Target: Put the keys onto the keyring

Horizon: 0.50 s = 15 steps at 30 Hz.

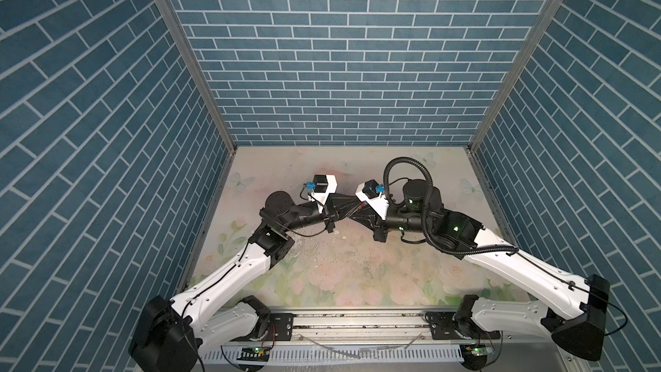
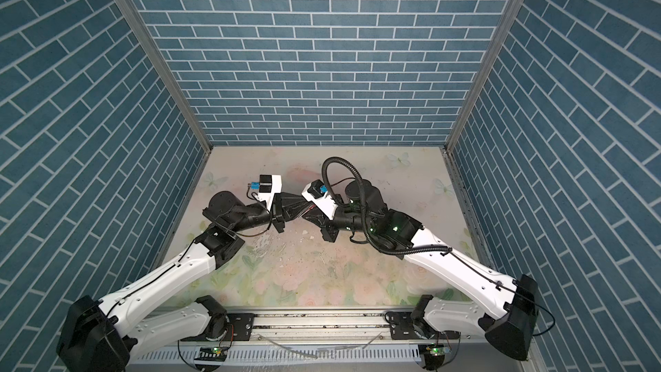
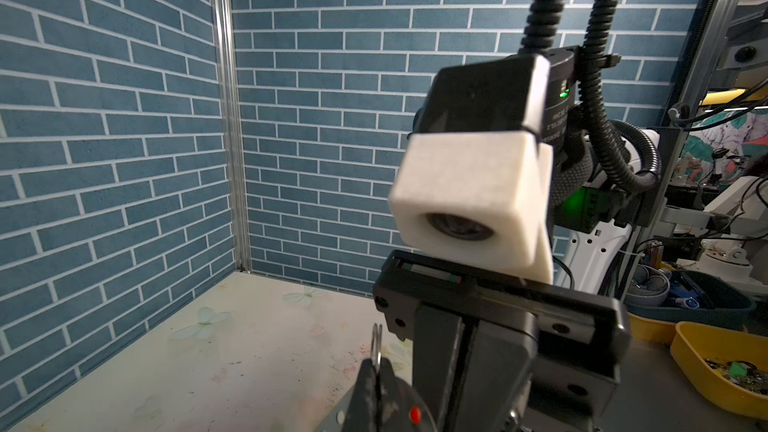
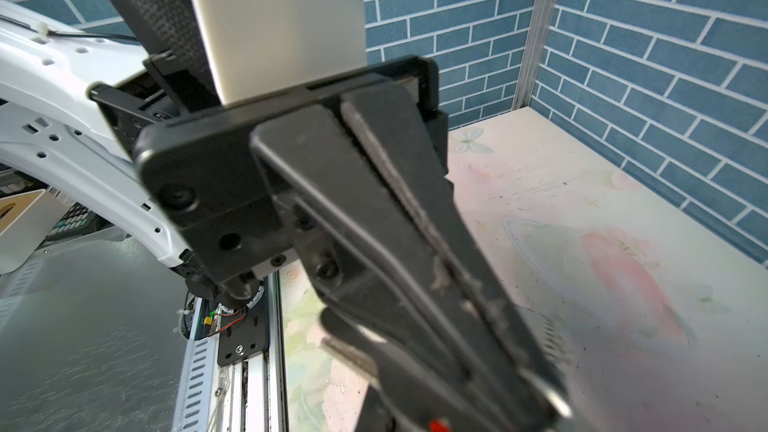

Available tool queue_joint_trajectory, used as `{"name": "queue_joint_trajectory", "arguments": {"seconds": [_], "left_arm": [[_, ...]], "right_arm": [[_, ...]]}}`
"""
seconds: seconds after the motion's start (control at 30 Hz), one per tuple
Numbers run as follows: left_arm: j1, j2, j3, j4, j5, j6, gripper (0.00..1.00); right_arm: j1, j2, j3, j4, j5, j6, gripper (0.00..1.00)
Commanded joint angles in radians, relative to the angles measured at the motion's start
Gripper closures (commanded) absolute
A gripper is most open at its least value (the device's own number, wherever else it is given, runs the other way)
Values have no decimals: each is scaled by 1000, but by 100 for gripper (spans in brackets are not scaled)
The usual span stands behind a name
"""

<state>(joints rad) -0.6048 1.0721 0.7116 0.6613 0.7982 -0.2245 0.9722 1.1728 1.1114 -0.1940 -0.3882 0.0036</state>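
Both grippers meet tip to tip above the middle of the floral table. My left gripper (image 1: 356,205) (image 3: 377,363) is shut on a small silver ring (image 3: 377,340) that sticks out past its fingertips. My right gripper (image 1: 353,216) (image 4: 365,361) is shut, and a flat silver metal strip (image 4: 353,351) juts from its tips; it looks like a key's blade, but it is blurred. In the left wrist view the right gripper's fingers (image 3: 436,359) stand pressed together just beside the ring. The keyring's dark loop is hidden.
The floral table top (image 1: 357,273) lies below the grippers, with blue brick walls (image 1: 339,66) on three sides. A metal rail (image 1: 357,320) runs along the front edge. The right arm's black corrugated hose (image 1: 424,187) loops above its wrist. Yellow bins (image 3: 715,371) sit outside the cell.
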Motion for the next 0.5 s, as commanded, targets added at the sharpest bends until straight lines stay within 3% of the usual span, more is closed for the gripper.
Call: {"name": "queue_joint_trajectory", "arguments": {"seconds": [0.0, 0.27, 0.47], "left_arm": [[4, 2, -10, 40, 8, -13, 100], [12, -22, -33, 40, 10, -15, 100], [18, -27, -38, 46, 10, -21, 100]], "right_arm": [[17, 1, -20, 32, 4, -10, 100], [17, -70, -51, -86, 250, -67, 100], [17, -144, -57, -130, 333, -97, 92]]}}
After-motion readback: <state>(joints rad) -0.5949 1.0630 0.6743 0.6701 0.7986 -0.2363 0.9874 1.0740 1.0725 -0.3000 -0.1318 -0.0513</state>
